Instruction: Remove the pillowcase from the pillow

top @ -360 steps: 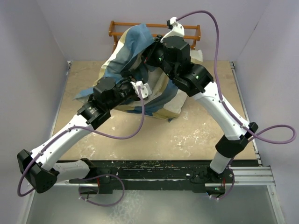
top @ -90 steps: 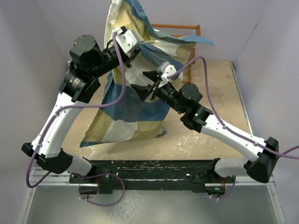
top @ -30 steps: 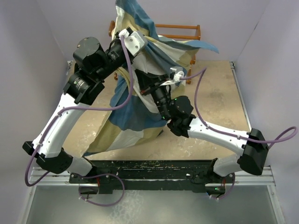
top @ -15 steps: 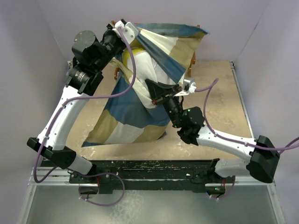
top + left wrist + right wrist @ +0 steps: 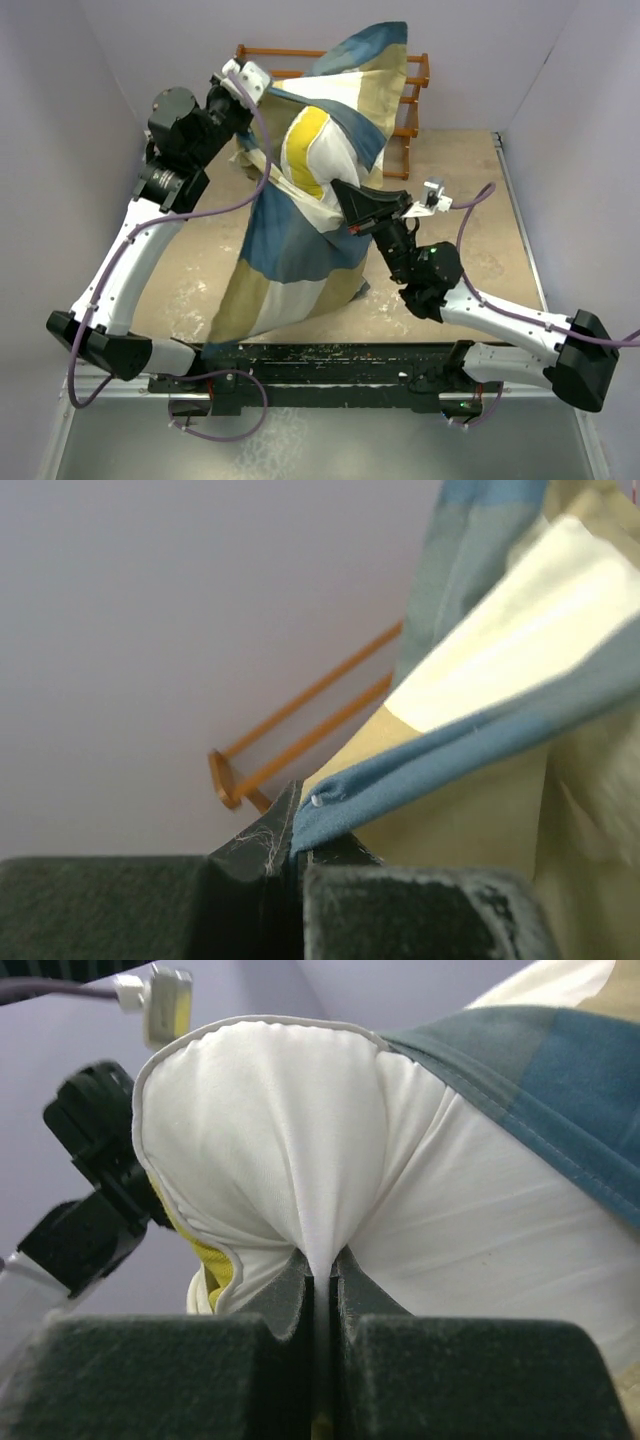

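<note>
The pillowcase, in blue, tan and white blocks, hangs from high at the back down to the table's near edge. The white pillow with a yellow patch bulges out of its open upper end. My left gripper is raised at the back left, shut on the pillowcase's blue hem; in the left wrist view the gripper pinches that hem tip. My right gripper reaches in from the right, shut on a fold of the pillow, the gripper pinching white fabric. The pillowcase covers the pillow's right side.
A wooden rack stands against the back wall, behind the raised cloth, and shows as orange rails in the left wrist view. The tan table top lies bare to the right. Lilac walls close in on three sides.
The pillowcase mouth has slid down and back off the pillow, baring more white fabric and the yellow patch. My left gripper shifted left; my right gripper drew toward the near right with the pillow.
</note>
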### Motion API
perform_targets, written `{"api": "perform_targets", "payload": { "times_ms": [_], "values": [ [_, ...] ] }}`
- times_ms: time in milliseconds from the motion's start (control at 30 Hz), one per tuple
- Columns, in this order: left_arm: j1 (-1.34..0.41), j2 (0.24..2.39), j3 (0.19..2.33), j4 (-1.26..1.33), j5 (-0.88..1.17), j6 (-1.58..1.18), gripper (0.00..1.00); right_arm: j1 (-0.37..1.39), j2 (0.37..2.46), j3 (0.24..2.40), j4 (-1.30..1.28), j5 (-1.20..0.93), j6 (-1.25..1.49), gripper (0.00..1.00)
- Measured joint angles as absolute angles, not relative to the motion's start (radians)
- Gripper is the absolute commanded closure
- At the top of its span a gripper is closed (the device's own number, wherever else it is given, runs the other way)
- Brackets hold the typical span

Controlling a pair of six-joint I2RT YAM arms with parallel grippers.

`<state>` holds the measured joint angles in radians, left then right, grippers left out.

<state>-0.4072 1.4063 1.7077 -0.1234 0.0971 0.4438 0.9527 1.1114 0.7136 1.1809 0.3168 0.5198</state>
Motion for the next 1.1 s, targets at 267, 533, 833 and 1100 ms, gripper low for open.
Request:
{"api": "perform_targets", "payload": {
  "times_ms": [267, 533, 833, 1100],
  "values": [
    [-0.331, 1.344, 1.647, -0.279, 0.243, 0.319, 0.01, 0.859, 1.103, 0.78, 1.127, 0.264, 0.547, 1.0],
    [-0.321, 1.338, 2.002, -0.421, 0.531, 0.271, 0.01, 0.854, 1.22, 0.95, 1.03, 0.275, 0.414, 1.0],
    [-0.321, 1.152, 1.864, -0.548, 0.739, 0.244, 0.01, 0.831, 1.292, 1.065, 0.973, 0.271, 0.333, 1.0],
    [-0.321, 1.353, 1.971, -0.525, 0.731, -0.094, 0.01, 0.897, 1.381, 1.155, 0.981, 0.276, 0.19, 1.0]
  ]
}}
